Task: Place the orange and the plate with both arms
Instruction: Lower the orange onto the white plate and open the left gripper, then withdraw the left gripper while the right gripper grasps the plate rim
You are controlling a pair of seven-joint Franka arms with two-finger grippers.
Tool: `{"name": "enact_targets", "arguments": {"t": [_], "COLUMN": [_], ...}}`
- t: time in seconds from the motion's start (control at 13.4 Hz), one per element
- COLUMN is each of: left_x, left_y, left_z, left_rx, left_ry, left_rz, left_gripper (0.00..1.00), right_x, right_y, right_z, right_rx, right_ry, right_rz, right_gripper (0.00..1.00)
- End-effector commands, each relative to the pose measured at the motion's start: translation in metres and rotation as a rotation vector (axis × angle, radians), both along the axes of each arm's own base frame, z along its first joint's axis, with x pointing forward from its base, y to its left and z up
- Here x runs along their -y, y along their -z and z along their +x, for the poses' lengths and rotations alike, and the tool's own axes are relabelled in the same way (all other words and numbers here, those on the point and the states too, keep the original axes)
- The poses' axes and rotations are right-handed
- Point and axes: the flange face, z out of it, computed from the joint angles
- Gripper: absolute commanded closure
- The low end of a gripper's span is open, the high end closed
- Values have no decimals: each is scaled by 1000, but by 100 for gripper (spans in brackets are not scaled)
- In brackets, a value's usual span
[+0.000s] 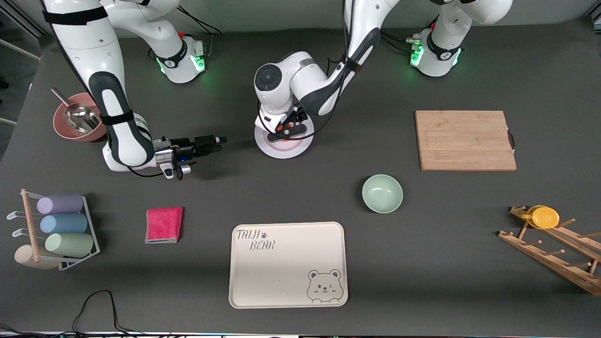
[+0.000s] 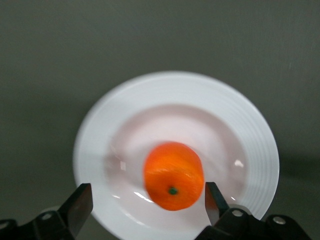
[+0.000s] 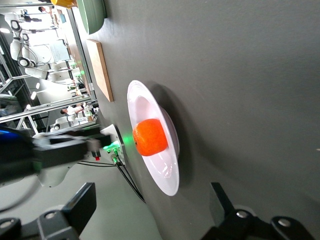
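Note:
The white plate (image 1: 287, 152) lies on the table between the two arm bases. The orange (image 2: 173, 175) lies in the plate's well (image 2: 250, 130); in the front view the left hand hides it. My left gripper (image 1: 284, 132) hangs well above the plate, open, with its fingers still above the orange and not touching it (image 2: 147, 202). My right gripper (image 1: 220, 139) is open and empty, low over the table beside the plate toward the right arm's end, pointing at it (image 3: 150, 202). The right wrist view shows the plate (image 3: 145, 97) and orange (image 3: 150, 136) ahead.
A pink bowl with a metal scoop (image 1: 77, 123), a pink cloth (image 1: 164, 224) and a rack of pastel cups (image 1: 61, 225) are at the right arm's end. A bear tray (image 1: 288, 264), green bowl (image 1: 382, 193), cutting board (image 1: 465, 140) and wooden rack with a yellow cup (image 1: 544, 217) stand elsewhere.

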Motion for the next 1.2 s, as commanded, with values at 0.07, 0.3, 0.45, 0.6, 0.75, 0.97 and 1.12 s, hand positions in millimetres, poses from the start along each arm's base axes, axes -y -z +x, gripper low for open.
{"name": "enact_targets", "arguments": {"t": [0.07, 0.3, 0.45, 0.6, 0.75, 0.97, 1.12], "left_x": [-93, -209, -279, -353, -417, -481, -529], "left_y": [-103, -160, -185, -203, -221, -238, -244], "left_z": [69, 140, 172, 196, 205, 206, 199], "left_rx": [-25, -65, -71, -77, -101, -102, -105], "left_ry": [68, 95, 104, 28, 94, 81, 130], "left_rz": [32, 11, -14, -36, -74, -79, -71], "left_gripper": [0, 0, 0, 0, 0, 0, 0], "right_x": [-22, -42, -50, -60, -65, -76, -81], "right_y": [3, 13, 19, 26, 37, 58, 61], "right_z": [-11, -25, -31, -39, -44, -59, -62], "right_rx": [46, 63, 79, 96, 118, 145, 147], "right_ry": [29, 58, 80, 97, 105, 121, 132], "right_rz": [8, 10, 13, 17, 9, 17, 22], "right_gripper": [0, 0, 0, 0, 0, 0, 0]}}
